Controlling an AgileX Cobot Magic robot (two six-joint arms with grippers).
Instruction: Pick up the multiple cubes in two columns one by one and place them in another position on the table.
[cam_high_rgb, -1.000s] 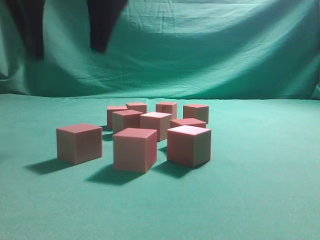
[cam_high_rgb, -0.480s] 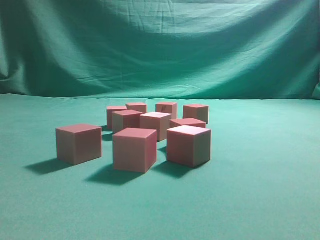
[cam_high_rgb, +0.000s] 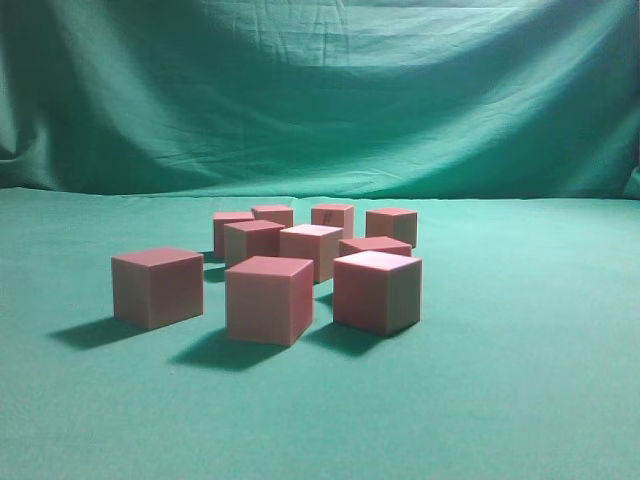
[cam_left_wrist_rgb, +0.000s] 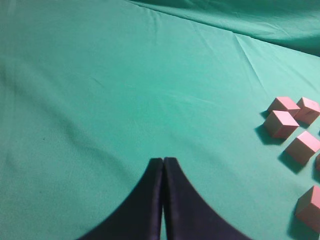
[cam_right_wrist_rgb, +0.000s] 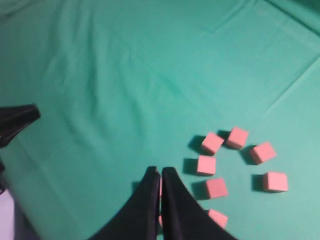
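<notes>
Several cubes stand in a loose cluster on the green table (cam_high_rgb: 520, 380). Three are at the front (cam_high_rgb: 158, 287) (cam_high_rgb: 269, 299) (cam_high_rgb: 378, 290) and the rest sit behind them (cam_high_rgb: 312, 247). No gripper shows in the exterior view. My left gripper (cam_left_wrist_rgb: 163, 161) is shut and empty, high over bare cloth, with the cubes (cam_left_wrist_rgb: 281, 123) at the right edge of its view. My right gripper (cam_right_wrist_rgb: 160, 171) is shut and empty, high above the table. The cubes (cam_right_wrist_rgb: 206, 165) lie below and to its right, and one is partly hidden under its fingers.
The draped green backdrop curtain (cam_high_rgb: 330, 100) hangs behind the table. In the right wrist view a dark pointed part of the other arm (cam_right_wrist_rgb: 17, 121) juts in at the left edge. The table's edge and a pale floor (cam_right_wrist_rgb: 6, 220) show at the bottom left.
The dark gripper fingers at the top left of the exterior view a second ago have risen out of view. The cubes have not moved.
</notes>
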